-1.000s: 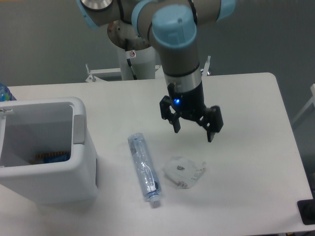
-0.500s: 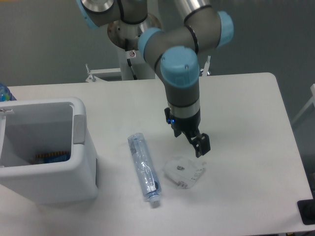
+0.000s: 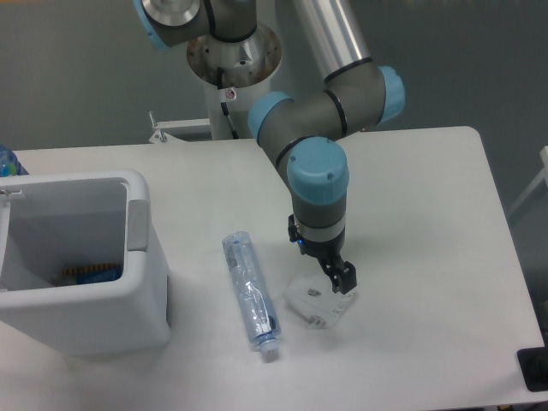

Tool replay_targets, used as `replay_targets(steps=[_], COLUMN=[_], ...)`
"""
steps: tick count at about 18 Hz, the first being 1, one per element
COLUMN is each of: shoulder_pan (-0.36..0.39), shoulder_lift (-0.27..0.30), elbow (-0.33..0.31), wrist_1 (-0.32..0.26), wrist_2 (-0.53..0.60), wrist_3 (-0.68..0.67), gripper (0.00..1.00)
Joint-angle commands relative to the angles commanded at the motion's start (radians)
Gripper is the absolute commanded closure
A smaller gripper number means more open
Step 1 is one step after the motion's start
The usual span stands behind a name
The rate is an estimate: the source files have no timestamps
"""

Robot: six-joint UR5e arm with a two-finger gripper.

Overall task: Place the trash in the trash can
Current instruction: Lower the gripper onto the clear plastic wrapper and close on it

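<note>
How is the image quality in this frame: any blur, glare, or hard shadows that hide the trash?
Fixed camera: lighting is soft and even, with only faint shadows under the gripper and beside the trash can; the frame is slightly soft overall; the clear wrapper and bottle show little contrast against the white table.

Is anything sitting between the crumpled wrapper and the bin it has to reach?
Yes: the flattened bottle lies on the table between the wrapper and the white bin. The pincer is still above the wrapper, nothing between them.
</note>
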Motion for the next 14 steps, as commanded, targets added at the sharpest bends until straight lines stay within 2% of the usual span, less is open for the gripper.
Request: replay_targets(steps=[4, 5, 7, 10, 12, 14], shoulder_pan=[-0.003, -0.005, -0.006, -0.006, -0.006, -0.008], shoulder_lift=[-0.014, -0.018, -0.018, -0.018, -0.015, -0.012], elbow=[0.005, 0.005, 0.005, 0.005, 0.005, 0.005], wrist_1=[0.009, 0.018, 0.023, 0.023, 0.02, 0.02], wrist_2=[0.002, 0.003, 0.005, 0.006, 0.008, 0.006], wrist_3=[-0.008, -0.011, -0.018, -0.025, -0.044, -0.075], gripper=[0.01, 0.06, 0.33, 0.56, 0.82, 1.0])
